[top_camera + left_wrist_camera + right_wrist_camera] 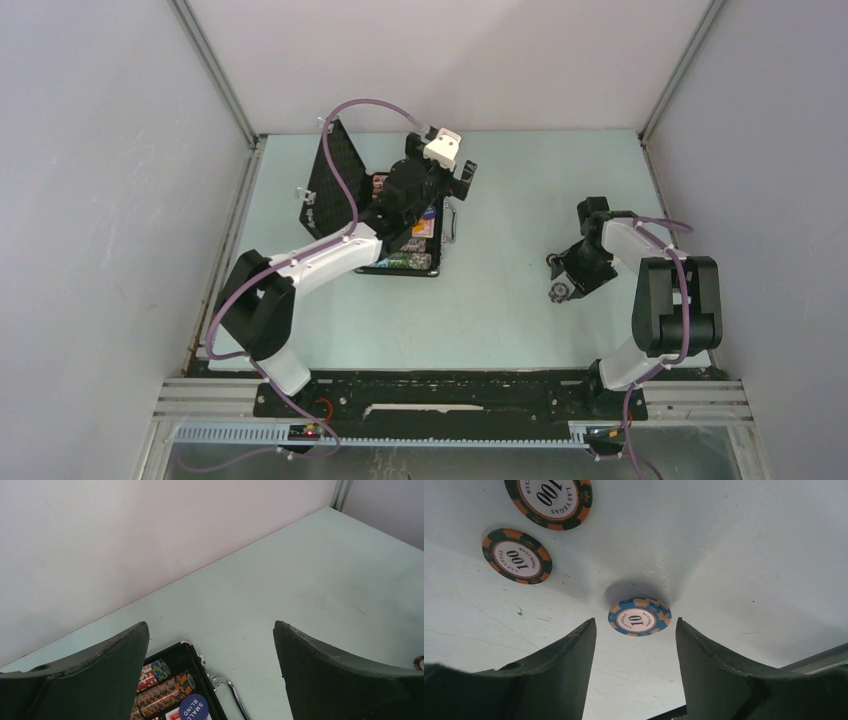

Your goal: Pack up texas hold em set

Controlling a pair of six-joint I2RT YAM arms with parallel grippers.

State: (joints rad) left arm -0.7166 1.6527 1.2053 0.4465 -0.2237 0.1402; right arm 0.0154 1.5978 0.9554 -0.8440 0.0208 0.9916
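Right gripper (635, 626) is hovering low, jaws apart and empty, lining up on the blue 10 chip (639, 616) lying loose on the table (749, 555) — left gripper (210, 627), spread wide and empty too, is hanging over the open case (400, 270), far left.

In the top view the left arm (330, 251) covered most of the open case (336, 172), so its contents could not be read. In the left wrist view the bottom edge cut off all but one corner of the case, with part of the silver handle (223, 682) and the blue button (194, 707), and the right edge cropped a chip (419, 663) on the worktop (300, 580). In the right wrist view the top edge cropped the upper 100 chip (550, 500).
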